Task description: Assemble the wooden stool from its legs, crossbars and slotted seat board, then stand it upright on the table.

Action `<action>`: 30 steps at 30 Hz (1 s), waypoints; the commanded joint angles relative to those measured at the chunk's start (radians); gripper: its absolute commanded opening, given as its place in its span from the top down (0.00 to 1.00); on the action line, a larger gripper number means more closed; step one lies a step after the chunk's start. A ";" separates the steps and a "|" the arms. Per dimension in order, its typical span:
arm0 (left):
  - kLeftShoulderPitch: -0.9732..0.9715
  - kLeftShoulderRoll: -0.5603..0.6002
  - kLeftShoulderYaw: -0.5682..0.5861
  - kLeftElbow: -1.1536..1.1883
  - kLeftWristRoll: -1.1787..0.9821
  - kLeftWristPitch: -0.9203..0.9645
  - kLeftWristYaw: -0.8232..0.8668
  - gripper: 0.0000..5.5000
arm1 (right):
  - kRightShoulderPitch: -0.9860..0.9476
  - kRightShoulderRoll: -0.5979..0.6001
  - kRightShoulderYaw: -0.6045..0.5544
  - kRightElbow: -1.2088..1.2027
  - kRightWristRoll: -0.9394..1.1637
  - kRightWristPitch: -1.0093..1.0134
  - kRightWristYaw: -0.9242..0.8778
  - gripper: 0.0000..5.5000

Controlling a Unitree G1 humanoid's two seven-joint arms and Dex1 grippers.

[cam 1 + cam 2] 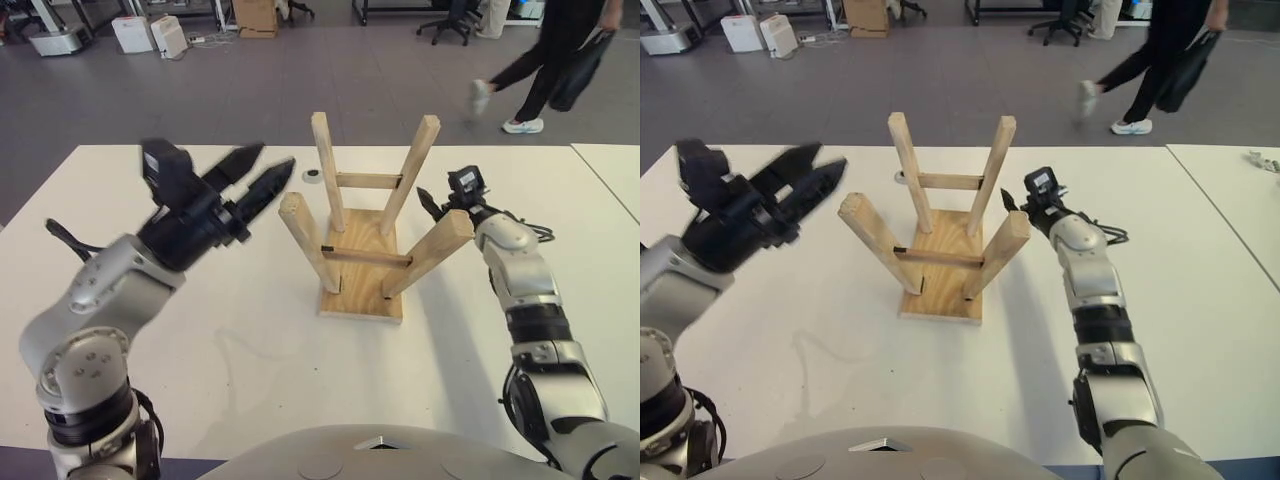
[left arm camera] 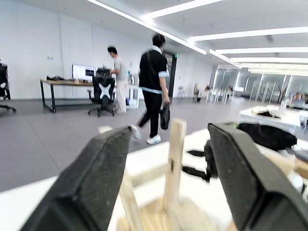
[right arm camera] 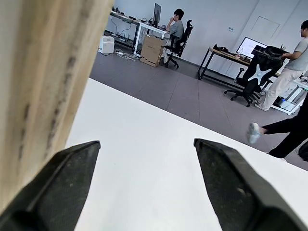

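Pale wood: stool (image 1: pixel 362 262), upside down, mid-table. Seat board (image 1: pixel 365 295) flat on the white table (image 1: pixel 250 340), four legs up, with crossbars (image 1: pixel 366 256) seated between leg pairs. Left gripper (image 1: pixel 275 157): raised to the stool's left, fingers spread, empty, aimed toward the near-left leg (image 1: pixel 308 240). Right gripper (image 1: pixel 430 203): fingers apart, holding nothing, just beside the top of the near-right leg (image 1: pixel 432 250). Beyond the stool: small round disc (image 1: pixel 312 176) on the table. Status, as judged: assembly looks finished; turning the stool onto its legs remains.
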 commanded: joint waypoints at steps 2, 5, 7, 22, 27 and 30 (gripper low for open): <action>-0.080 0.029 -0.039 0.051 -0.063 -0.025 0.021 0.47 | -0.179 0.081 0.012 0.204 0.020 -0.063 0.020 0.34; -0.080 0.036 -0.108 0.099 -0.002 -0.035 -0.016 0.47 | -0.209 0.099 0.006 0.262 0.031 -0.110 0.030 0.34; -0.075 0.040 -0.134 0.132 0.032 -0.044 -0.039 0.47 | -0.215 0.096 -0.010 0.271 0.031 -0.135 0.008 0.34; -0.049 0.068 -0.282 0.107 0.206 -0.045 -0.040 0.47 | 0.085 -0.163 -0.269 -0.821 0.850 0.573 0.008 0.34; 0.185 0.034 -0.517 0.286 0.421 -0.165 -0.202 0.47 | 0.322 -0.184 -0.103 -0.782 0.716 0.602 0.002 0.34; 0.148 0.010 -0.526 0.258 0.374 -0.176 -0.228 0.47 | 0.276 -0.184 -0.098 -0.786 0.712 0.559 0.014 0.34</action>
